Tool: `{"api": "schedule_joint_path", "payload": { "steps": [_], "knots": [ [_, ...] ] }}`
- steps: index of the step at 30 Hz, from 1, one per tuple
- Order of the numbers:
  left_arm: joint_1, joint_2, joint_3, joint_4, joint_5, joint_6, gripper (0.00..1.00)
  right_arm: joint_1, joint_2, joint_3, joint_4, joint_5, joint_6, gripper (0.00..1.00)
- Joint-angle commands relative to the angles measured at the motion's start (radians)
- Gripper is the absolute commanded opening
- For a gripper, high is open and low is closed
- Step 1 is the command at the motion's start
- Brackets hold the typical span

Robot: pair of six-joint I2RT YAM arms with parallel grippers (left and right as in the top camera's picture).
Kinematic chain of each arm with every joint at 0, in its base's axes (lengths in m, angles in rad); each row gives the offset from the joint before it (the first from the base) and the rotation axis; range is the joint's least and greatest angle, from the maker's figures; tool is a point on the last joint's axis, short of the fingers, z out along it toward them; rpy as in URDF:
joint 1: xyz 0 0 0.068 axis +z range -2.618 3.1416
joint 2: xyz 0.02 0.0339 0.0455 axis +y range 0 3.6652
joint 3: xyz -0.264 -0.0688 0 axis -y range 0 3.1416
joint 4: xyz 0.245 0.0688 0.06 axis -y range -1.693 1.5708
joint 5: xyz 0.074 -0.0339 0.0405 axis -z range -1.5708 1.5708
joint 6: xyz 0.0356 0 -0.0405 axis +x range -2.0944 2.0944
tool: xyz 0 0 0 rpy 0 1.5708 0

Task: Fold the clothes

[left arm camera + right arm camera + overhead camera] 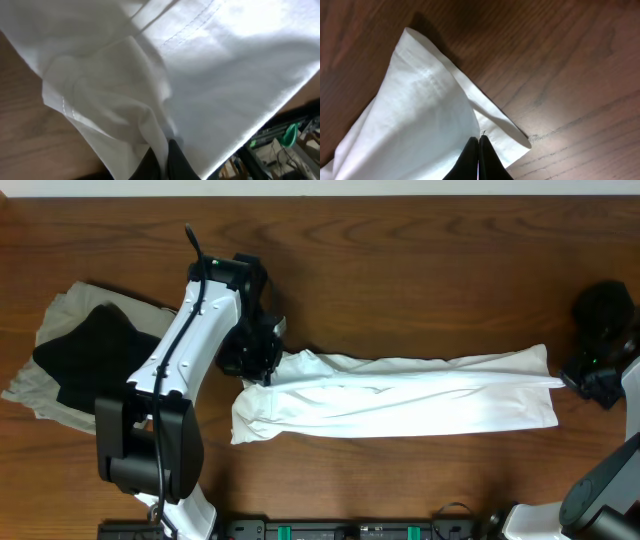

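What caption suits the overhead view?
White garment stretched along the table, left gripper and right gripper pinching its opposite ends.

The dark wooden bench (400, 270) carries a long white garment (400, 395), stretched lengthwise from left of the middle to the right side. At the far left lies a crumpled beige garment (40, 390), with a black garment (90, 350) on top.

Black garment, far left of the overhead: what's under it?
A beige garment, its edges showing around the black garment. How it lies beneath is covered, and the left arm hides the pile's right side.
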Motion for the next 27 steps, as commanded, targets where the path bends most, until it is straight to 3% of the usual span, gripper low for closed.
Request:
{"api": "schedule_joint_path", "payload": {
  "steps": [1,5,7,10,13,19,27],
  "knots": [
    [-0.004,0.003,-0.006,-0.019,-0.012,-0.009,0.06,-0.006,0.003,0.006,0.004,0.028,0.0,0.07],
    [-0.004,0.003,-0.006,-0.019,-0.012,-0.009,0.06,-0.006,0.003,0.006,0.003,0.028,0.0,0.23],
    [-0.004,0.003,-0.006,-0.019,-0.012,-0.009,0.08,-0.006,0.003,0.006,0.004,0.028,0.0,0.21],
    [-0.004,0.003,-0.006,-0.019,-0.012,-0.009,0.22,-0.006,0.003,0.006,0.004,0.028,0.0,0.14],
    [-0.004,0.003,-0.006,-0.022,-0.012,-0.009,0.27,-0.006,0.003,0.006,0.01,0.019,0.0,0.12],
    [-0.004,0.003,-0.006,-0.027,-0.012,-0.009,0.28,-0.005,0.003,0.006,0.058,-0.158,-0.073,0.06],
    [-0.004,0.003,-0.006,-0.005,-0.001,-0.009,0.23,0.004,0.003,0.006,0.069,-0.427,-0.188,0.07]
  ]
}}
